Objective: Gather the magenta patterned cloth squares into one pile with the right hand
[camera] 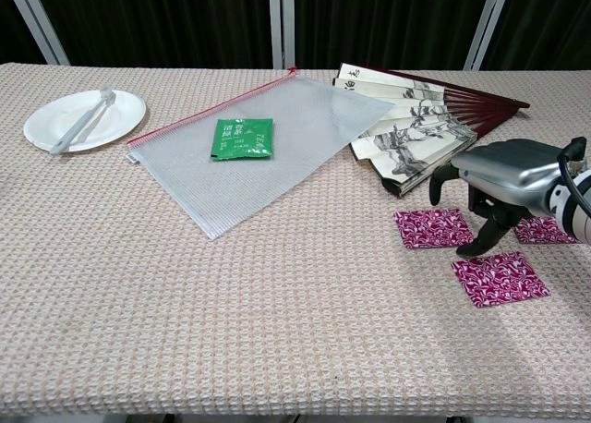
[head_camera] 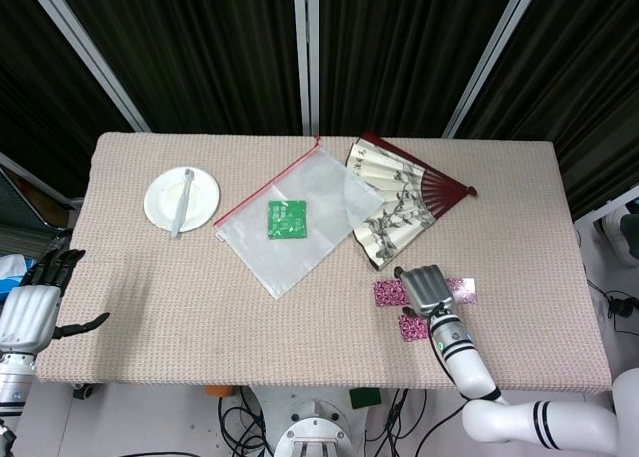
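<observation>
Three magenta patterned cloth squares lie near the table's front right. One square (camera: 432,228) (head_camera: 387,293) is to the left of my right hand. A second square (camera: 500,278) (head_camera: 412,327) lies nearer the front edge. The third square (camera: 547,229) (head_camera: 463,289) is partly hidden behind the hand. My right hand (camera: 503,178) (head_camera: 426,287) hovers low between them with its fingers curved down, the thumb tip (camera: 473,246) touching the table by the left square's edge. It holds nothing. My left hand (head_camera: 35,302) hangs off the table's left edge with its fingers apart and empty.
A folding fan (camera: 425,118) lies spread just behind the right hand. A clear zip bag (camera: 295,164) with a green packet (camera: 244,138) on top is in the middle. A white plate (camera: 55,132) with a white utensil stands at the far left.
</observation>
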